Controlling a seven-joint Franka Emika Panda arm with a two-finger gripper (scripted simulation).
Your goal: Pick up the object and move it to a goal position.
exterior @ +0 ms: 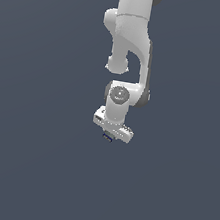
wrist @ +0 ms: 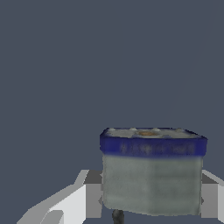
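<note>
The object [wrist: 152,175] is a small grey-green block with a dark blue rim and an orange mark on its top face. It fills the space between my two fingers [wrist: 94,194], which press against its two sides. In the exterior view the object [exterior: 107,138] is a tiny blue-edged speck just below the white hand, with my gripper [exterior: 108,136] shut on it. The fingers themselves are too small to make out there. I cannot tell whether the block rests on the ground or hangs above it.
A flat dark grey-blue ground [exterior: 32,160] fills both views with no other object on it. The white arm [exterior: 130,39] comes down from the upper middle of the exterior view.
</note>
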